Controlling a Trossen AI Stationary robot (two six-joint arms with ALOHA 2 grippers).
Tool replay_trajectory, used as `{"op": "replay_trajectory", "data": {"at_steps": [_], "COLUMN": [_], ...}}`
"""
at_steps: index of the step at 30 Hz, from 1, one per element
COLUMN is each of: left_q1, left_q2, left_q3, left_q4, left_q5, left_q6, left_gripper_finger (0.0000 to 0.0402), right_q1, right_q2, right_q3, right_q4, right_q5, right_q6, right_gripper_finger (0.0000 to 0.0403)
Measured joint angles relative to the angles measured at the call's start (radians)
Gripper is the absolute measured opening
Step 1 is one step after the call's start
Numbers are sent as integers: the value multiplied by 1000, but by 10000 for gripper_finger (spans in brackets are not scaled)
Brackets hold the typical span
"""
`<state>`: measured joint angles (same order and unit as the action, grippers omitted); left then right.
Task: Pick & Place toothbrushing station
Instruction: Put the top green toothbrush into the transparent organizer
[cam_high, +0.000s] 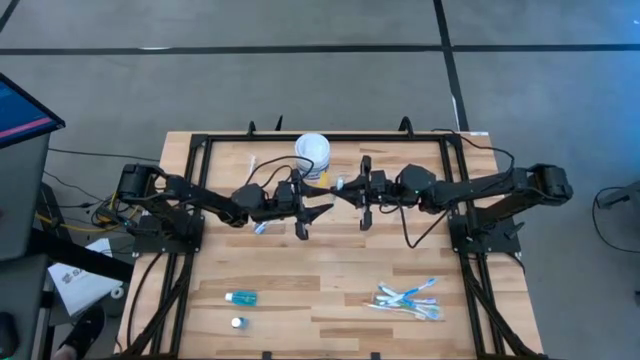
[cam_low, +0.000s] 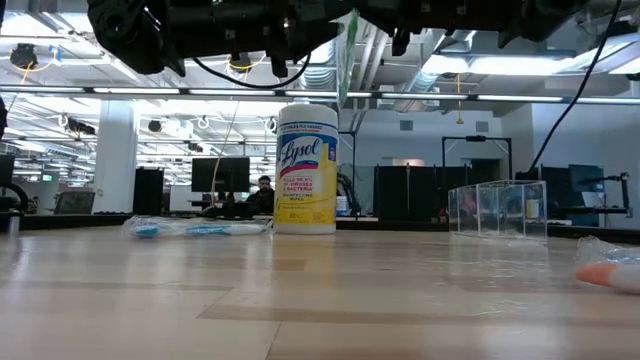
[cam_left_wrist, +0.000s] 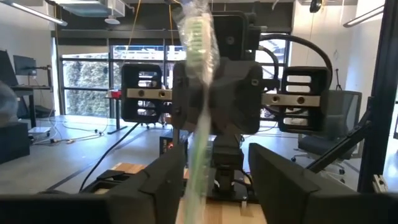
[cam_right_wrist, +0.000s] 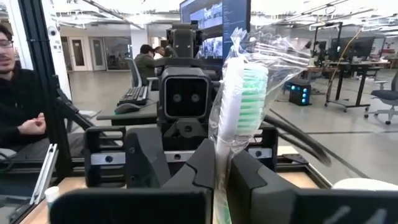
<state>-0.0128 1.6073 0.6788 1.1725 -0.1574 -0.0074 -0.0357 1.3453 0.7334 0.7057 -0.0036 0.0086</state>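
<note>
A green-bristled toothbrush (cam_right_wrist: 244, 102) in a clear wrapper stands upright high above the table's middle, with my right gripper (cam_right_wrist: 222, 177) shut on it. My left gripper (cam_left_wrist: 217, 186) faces it from the table's left, open. The toothbrush's lower part (cam_left_wrist: 198, 168) passes between the left fingers; whether it touches one, I cannot tell. In the low view the toothbrush (cam_low: 347, 55) hangs below the arms. More wrapped toothbrushes (cam_high: 408, 298) lie flat at the near right. A small blue tube (cam_high: 241, 297) lies at the near left. Clear cups (cam_low: 497, 208) stand on the table. My right gripper pinches the wrapped toothbrush's handle (cam_right_wrist: 221, 163) between its two fingers, below the bristled head. The fingers come level from the table's right and lie across the handle. The toothbrush stands upright, head up, lifted clear of the table.
A white-lidded yellow-labelled canister (cam_high: 312, 155) stands at the table's far middle, just behind the grippers. A small white cap (cam_high: 237, 322) lies near the tube. Another wrapped item (cam_high: 262, 227) lies under the left arm. A black frame (cam_high: 190, 200) borders the table.
</note>
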Motion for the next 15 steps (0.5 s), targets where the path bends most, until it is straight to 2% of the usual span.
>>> {"op": "replay_trajectory", "data": {"at_steps": [6, 11, 15], "left_q1": [0, 0, 0], "left_q2": [0, 0, 0], "left_q3": [-8, -8, -8], "left_q4": [-8, -7, -6], "left_q5": [0, 0, 0], "left_q6": [-8, -8, -8], "left_gripper_finger": [202, 202, 198], "right_q1": [1, 0, 1], "right_q2": [-68, -168, -235], "right_q3": [-3, -3, -3], "right_q4": [-111, -258, -357], "right_q5": [0, 7, 55], "right_q6": [-2, -17, -34], "right_gripper_finger": [5, 5, 5]}}
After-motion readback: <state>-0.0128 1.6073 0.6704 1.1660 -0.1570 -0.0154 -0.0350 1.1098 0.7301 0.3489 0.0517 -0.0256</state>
